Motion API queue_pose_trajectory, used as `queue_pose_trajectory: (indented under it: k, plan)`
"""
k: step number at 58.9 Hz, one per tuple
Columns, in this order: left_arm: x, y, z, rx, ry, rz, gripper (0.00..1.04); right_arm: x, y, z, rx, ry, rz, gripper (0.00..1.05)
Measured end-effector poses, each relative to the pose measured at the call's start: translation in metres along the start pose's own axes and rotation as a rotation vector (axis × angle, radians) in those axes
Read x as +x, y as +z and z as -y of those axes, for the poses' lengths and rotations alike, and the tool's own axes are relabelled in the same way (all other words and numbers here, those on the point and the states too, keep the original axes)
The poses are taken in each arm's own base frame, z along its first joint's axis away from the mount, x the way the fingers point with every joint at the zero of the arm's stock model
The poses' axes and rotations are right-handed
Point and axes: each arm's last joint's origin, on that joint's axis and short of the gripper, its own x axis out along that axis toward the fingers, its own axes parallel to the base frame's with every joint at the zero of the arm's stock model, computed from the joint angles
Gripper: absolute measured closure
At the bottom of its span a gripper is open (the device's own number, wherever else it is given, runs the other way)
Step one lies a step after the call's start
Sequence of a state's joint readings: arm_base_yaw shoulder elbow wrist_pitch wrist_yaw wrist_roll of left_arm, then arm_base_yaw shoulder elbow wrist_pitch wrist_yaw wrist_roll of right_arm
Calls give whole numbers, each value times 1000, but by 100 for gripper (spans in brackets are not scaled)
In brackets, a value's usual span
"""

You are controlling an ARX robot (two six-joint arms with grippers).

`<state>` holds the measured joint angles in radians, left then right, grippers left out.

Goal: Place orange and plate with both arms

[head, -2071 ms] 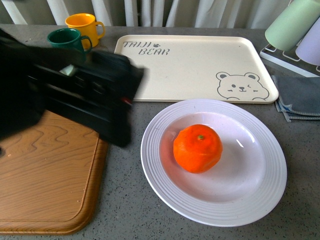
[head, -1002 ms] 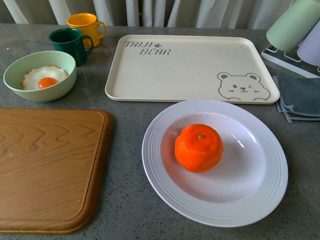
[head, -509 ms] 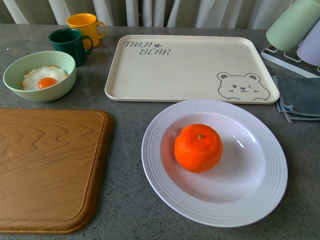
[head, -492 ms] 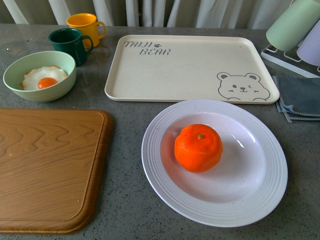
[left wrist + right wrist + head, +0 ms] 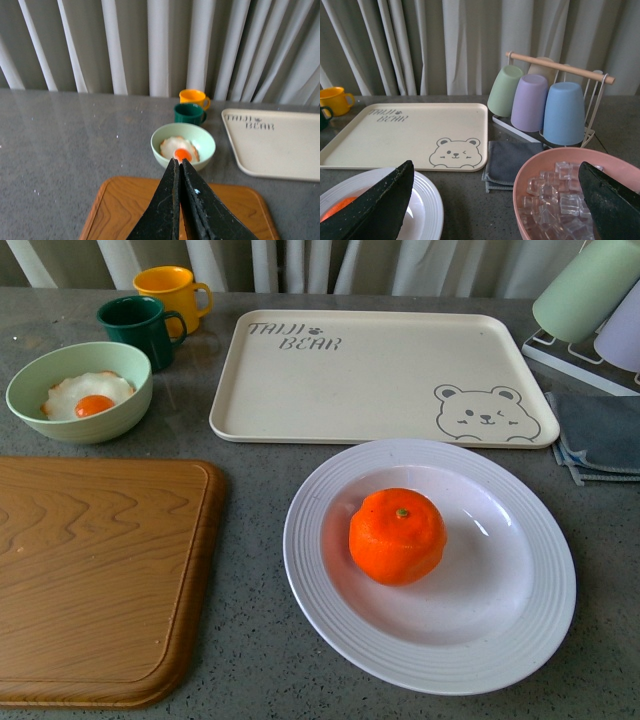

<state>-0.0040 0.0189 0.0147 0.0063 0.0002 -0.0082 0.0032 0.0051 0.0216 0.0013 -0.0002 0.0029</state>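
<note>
The orange [image 5: 397, 536] sits in the middle of the white ridged plate [image 5: 520, 640] on the grey table, in front of the cream bear tray [image 5: 380, 375]. Neither gripper shows in the front view. In the left wrist view my left gripper [image 5: 179, 163] is shut and empty, raised over the wooden board [image 5: 125, 205] and facing the green bowl [image 5: 183, 145]. In the right wrist view my right gripper [image 5: 495, 200] is open and empty, raised above the table; the plate's rim [image 5: 427, 205] and a sliver of the orange [image 5: 332, 210] show by one finger.
A wooden cutting board [image 5: 90, 575] lies left of the plate. A pale green bowl with a fried egg [image 5: 80, 392], a green mug [image 5: 135, 325] and a yellow mug [image 5: 170, 290] stand at the back left. A grey cloth [image 5: 600, 435], a cup rack [image 5: 545, 100] and a pink bowl of ice [image 5: 570, 195] are on the right.
About two seconds ago the left arm filled the left of the front view, over the board and bowl. It has drawn back out of that view. The orange and plate have not moved.
</note>
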Motion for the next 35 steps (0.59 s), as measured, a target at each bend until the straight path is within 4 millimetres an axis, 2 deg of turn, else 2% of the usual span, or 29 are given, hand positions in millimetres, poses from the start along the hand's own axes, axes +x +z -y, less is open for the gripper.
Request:
queue_pose_trajectory:
  k: [22,31,35]
  plan:
    - [0,0,0,0,1,-4,103,0,0,0,0,0,0,9]
    - [0,0,0,0,1,-3,65,0,0,0,0,0,0,9]
    - [0,0,0,0,1,-3,52,0,0,0,0,0,0,9]
